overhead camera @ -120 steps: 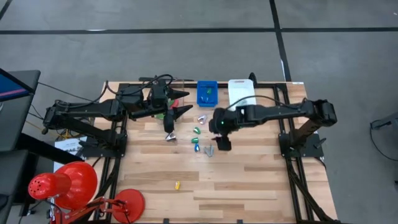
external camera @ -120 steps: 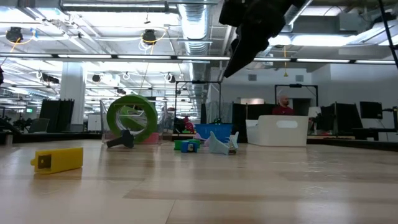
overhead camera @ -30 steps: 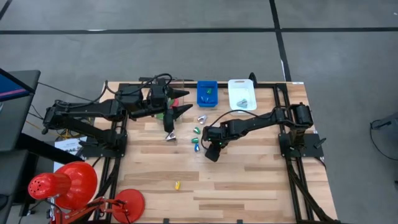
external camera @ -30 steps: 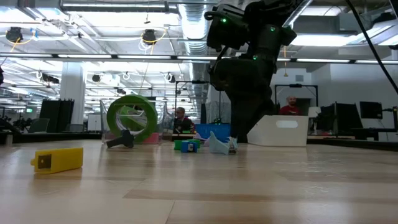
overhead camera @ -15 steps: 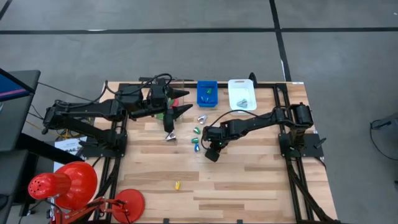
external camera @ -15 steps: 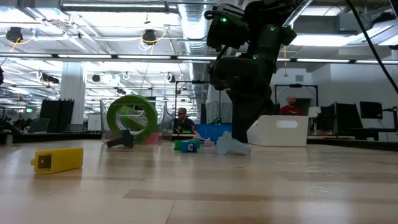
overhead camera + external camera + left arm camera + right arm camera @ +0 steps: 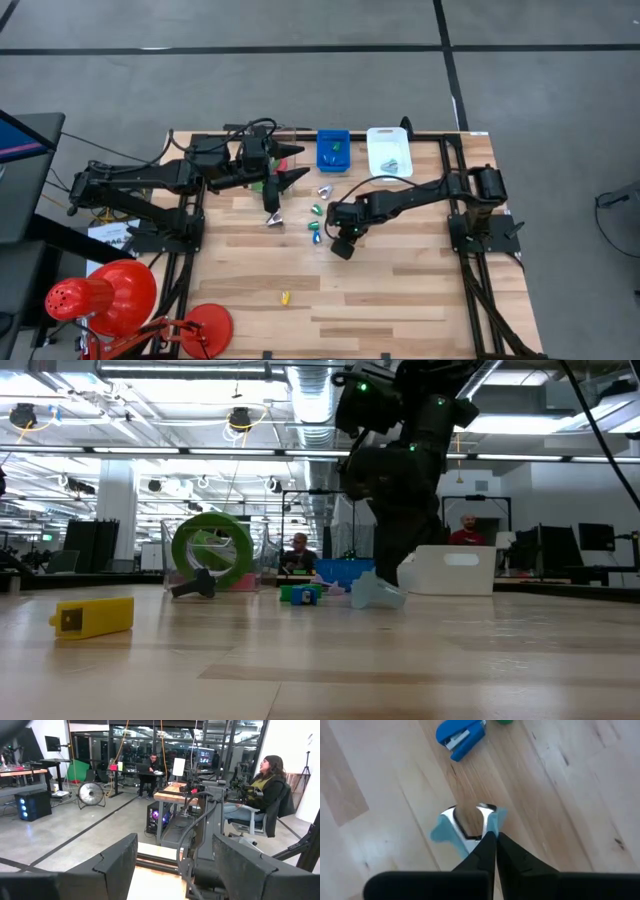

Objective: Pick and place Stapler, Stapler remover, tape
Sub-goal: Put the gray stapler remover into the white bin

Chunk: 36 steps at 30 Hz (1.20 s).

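Right end effector (image 7: 495, 840) closed, pinching the light-blue stapler remover (image 7: 465, 827) on the table (image 7: 400, 290)

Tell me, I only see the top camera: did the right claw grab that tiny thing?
Observer: Yes. The right wrist view shows the right gripper shut on a pale blue staple remover.
Operator: Is it up in the air?
Observer: The low view shows it tilted, low over the table; I cannot tell whether it touches.
Operator: And the left claw?
Observer: The left wrist view shows the left gripper open and empty.
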Tool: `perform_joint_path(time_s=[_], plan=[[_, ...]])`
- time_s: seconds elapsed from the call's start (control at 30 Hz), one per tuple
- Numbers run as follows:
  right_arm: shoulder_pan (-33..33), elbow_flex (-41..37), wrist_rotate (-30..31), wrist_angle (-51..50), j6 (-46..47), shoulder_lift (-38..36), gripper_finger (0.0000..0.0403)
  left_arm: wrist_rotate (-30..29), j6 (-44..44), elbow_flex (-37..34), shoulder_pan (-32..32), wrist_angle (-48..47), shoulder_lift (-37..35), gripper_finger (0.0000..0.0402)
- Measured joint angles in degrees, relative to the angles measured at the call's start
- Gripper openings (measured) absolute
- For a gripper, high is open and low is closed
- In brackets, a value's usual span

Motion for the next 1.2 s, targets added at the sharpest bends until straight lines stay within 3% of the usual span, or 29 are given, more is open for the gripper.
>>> perform_joint_path(time_s=[0.43, 0.87, 1.2], plan=[[-3.85, 0.02, 0.07, -1.03, -3.32, -10.07, 0.0, 0.0, 0.0, 0.02, -0.02, 0.31, 0.02, 0.0245], [-15.19, 0.0, 0.07, -2.94, -8.93, -19.43, 0.0, -0.01, 0.01, 0.01, -0.02, 0.41, 0.0, 0.0245], [-25.3, 0.02, 0.01, -4.73, -14.82, -22.57, 0.0, 0.0, 0.01, 0.0, -0.01, 0.51, 0.0, 0.0245]])
